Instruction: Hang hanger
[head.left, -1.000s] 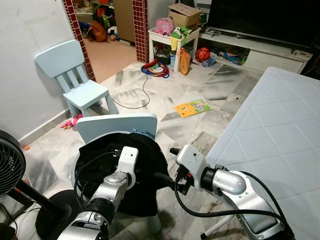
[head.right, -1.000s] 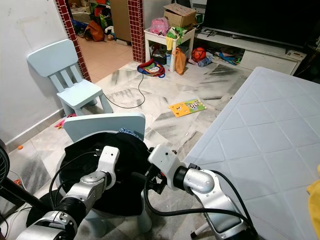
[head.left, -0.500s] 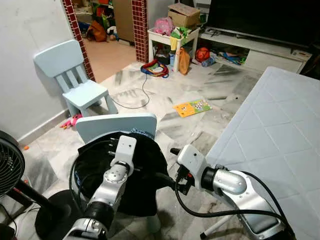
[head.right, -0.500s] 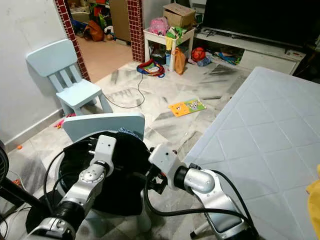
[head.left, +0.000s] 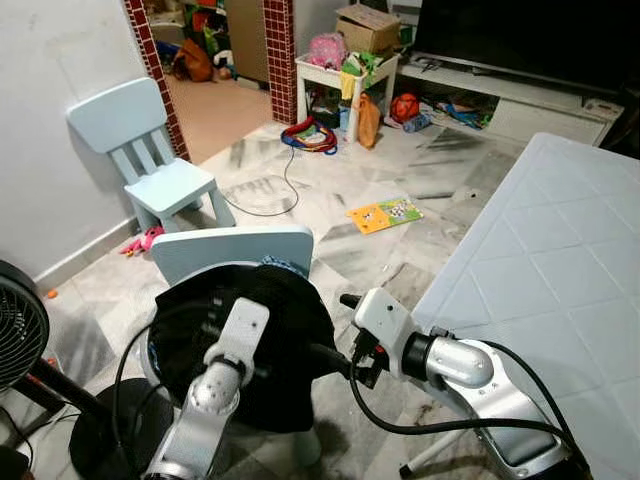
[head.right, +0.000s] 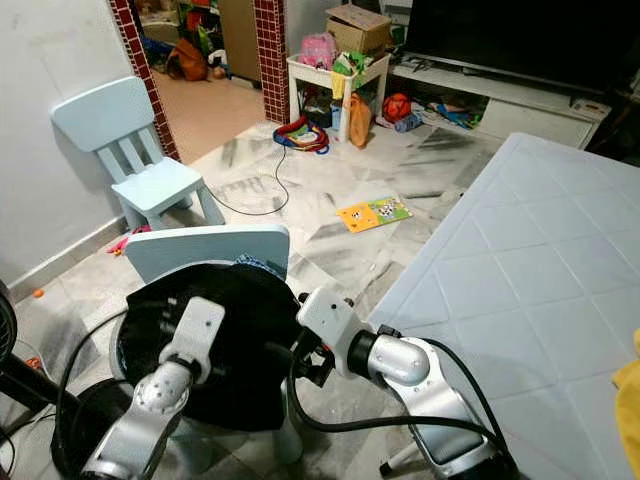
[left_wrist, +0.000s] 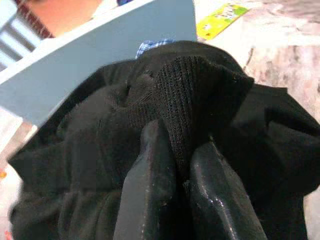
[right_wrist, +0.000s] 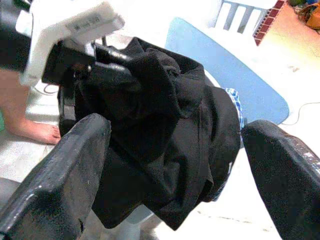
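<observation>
A black garment (head.left: 285, 335) lies bunched on the seat of a small light-blue chair (head.left: 235, 252). My left gripper (left_wrist: 181, 145) is shut on a ribbed fold of that garment, near its collar. The left arm (head.left: 228, 358) reaches over the heap from the near side. My right gripper (right_wrist: 175, 125) is open, its two fingers spread wide, facing the garment from its right side. One of its black fingers (head.left: 325, 357) lies against the cloth's edge. A bit of blue checked cloth (head.left: 286, 264) peeks out at the chair back.
A white table (head.left: 560, 250) stands at the right. A black fan (head.left: 20, 340) is at the left. A second blue chair (head.left: 150, 150) stands by the wall, and a picture book (head.left: 385, 214) lies on the floor. A person's bare foot (right_wrist: 35, 132) is near the chair.
My left arm has moved up a little, still holding the black garment. The right arm has stayed where it was.
</observation>
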